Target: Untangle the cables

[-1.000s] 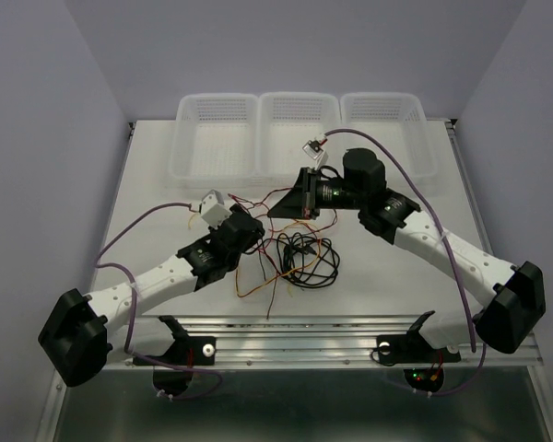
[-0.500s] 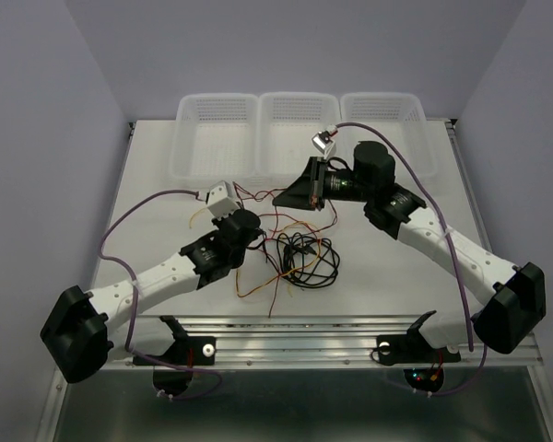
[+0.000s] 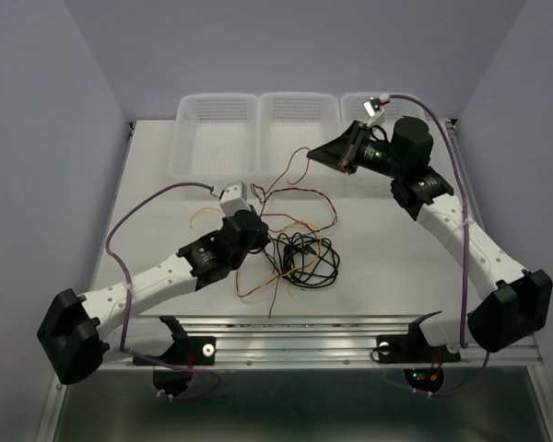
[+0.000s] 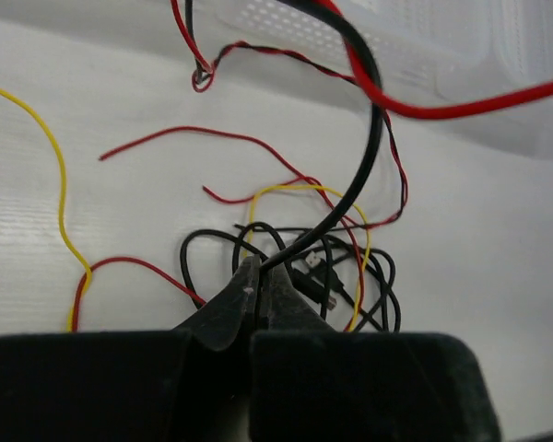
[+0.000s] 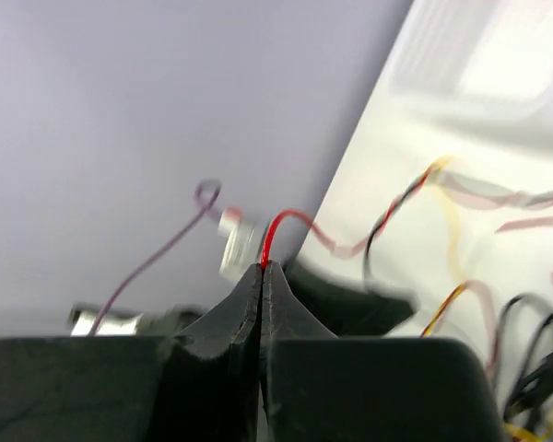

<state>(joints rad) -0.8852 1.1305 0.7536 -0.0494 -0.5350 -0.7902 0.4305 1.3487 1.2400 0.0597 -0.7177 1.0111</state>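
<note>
My left gripper [image 4: 258, 269] is pinched shut on a thin black cable [image 4: 367, 166] that arcs up from between its fingertips. My right gripper [image 5: 262, 267] is clamped tight on a thin red wire [image 5: 273, 228], raised toward the far right of the white table [image 3: 405, 267], near the row of translucent white plastic baskets [image 3: 217, 138]. The tangle of thin black, red and yellow cables [image 3: 300, 260] lies on the table just beside my left gripper, with red strands running from it up toward my right one. I take the step to be drawing the red wire out of the heap while my left side anchors the black one. To do that well, I should hold the left low and steady and pull the right away slowly, along the line where the red wire already runs free. If the whole heap starts to drag or rise, I should stop, since that would mean a loop is cinching, most likely where red crosses yellow and black. Both strands are far thinner than my fingers and could slip out. The right wrist view is too blurred to tell how securely the wire sits.
</note>
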